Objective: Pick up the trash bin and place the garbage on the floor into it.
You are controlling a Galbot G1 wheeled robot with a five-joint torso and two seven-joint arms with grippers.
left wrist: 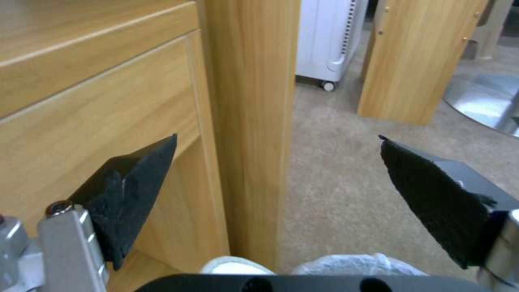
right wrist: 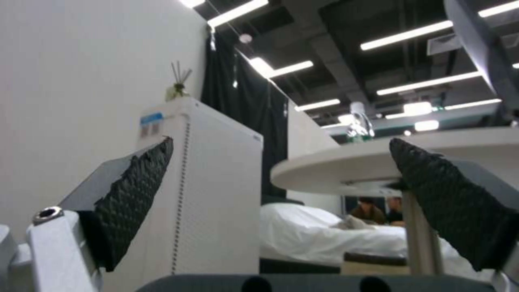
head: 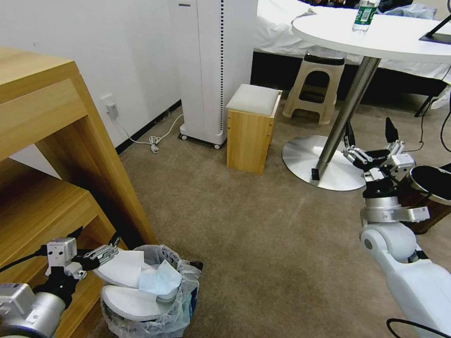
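Note:
The trash bin (head: 187,287), black with a crinkly clear bag, stands on the beige carpet floor (head: 253,225) beside the wooden shelf unit. Two white slippers (head: 127,300) and a light-blue mask (head: 159,280) fill its top. My left gripper (head: 96,238) is open, just left of the bin at the upper slipper's end, holding nothing. In the left wrist view its fingers (left wrist: 135,178) spread wide, facing the shelf's post, with the bag's edge (left wrist: 357,263) and a slipper (left wrist: 235,265) below. My right gripper (head: 370,131) is open and empty, pointing up near the table's pole.
The wooden shelf unit (head: 51,141) crowds the left. A white tower appliance (head: 211,70), a wooden stool (head: 251,126), a beige plastic stool (head: 314,89) and a round table (head: 376,37) on a metal base (head: 305,159) stand behind. A brown, metal-rimmed bin (head: 430,188) sits at right.

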